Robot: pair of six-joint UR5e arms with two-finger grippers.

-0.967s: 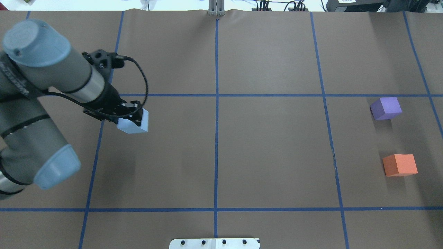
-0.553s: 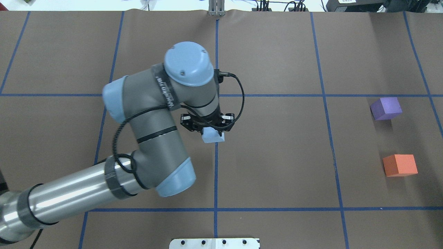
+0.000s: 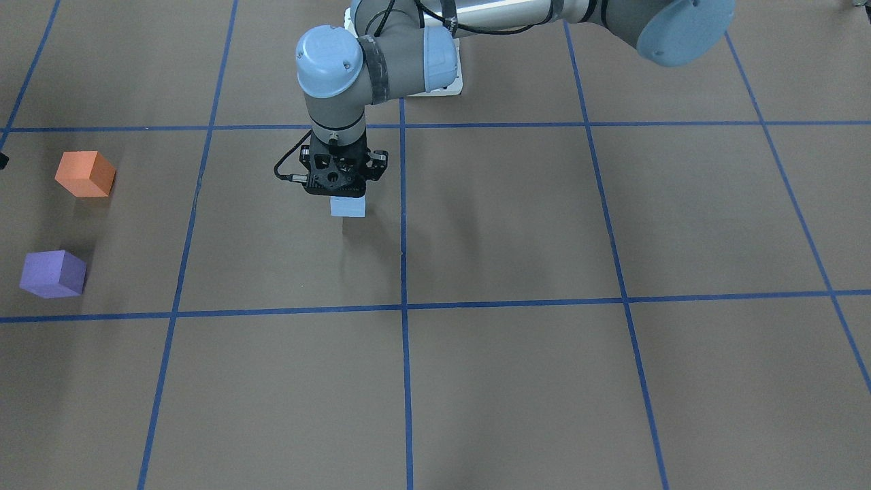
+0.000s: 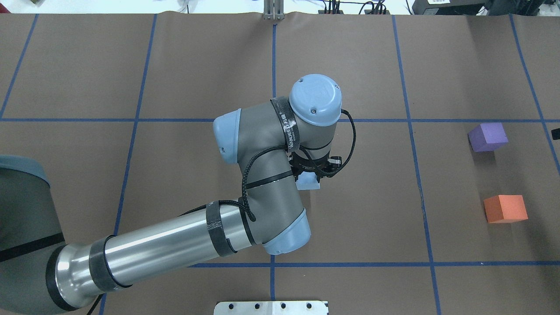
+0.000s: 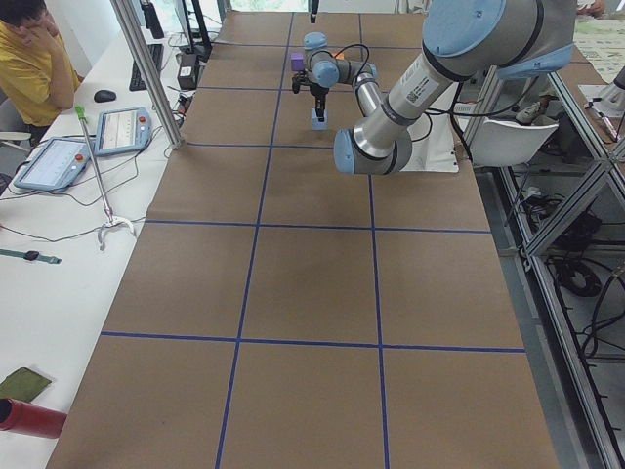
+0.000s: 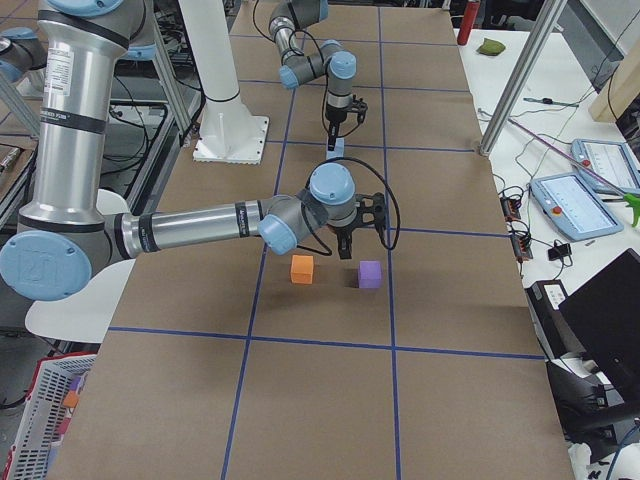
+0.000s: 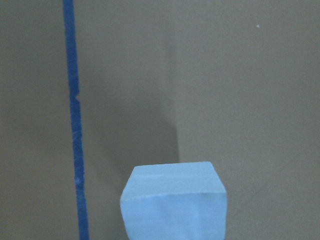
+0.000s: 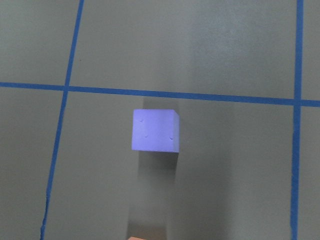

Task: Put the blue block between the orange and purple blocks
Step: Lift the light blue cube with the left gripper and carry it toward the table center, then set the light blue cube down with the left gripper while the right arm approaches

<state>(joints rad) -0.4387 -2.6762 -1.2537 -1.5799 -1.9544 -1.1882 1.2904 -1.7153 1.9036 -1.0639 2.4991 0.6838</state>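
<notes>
- So, closest to the robot's edge of the bench is the orange block. It lies flat beside the right-hand edge with nothing touching it, and it is well apart from where the blue block is to be set down.
- A little farther from that edge, the left gripper points straight down. It is about midway between the two long edges and well short of the right-hand edge.
  - Its fingers are pinched on the blue block, just to the right of the centre tape line.
  - The grip takes only the block's top, so the lower part hangs free. I judge this lets it be lowered onto open bench without the fingers fouling it.
  - A shadow falls offset on the surface, so the block looks lifted rather than resting.
- Farther again is the purple block, also beside the right-hand edge and apart from the orange one. Bare bench shows between the two, but the target is the bare bench under the blue block, near the centre line. The gap runs along the right edge, but the blue block is almost over its place and has only to go down.
- The right gripper shows properly only from the camera at the right-hand end, where it hangs above that pair (its own camera looks down on the purple block).
  - I cannot tell whether its fingers are spread or together.
  - Placed there, it is clear of the left arm's approach.
</notes>
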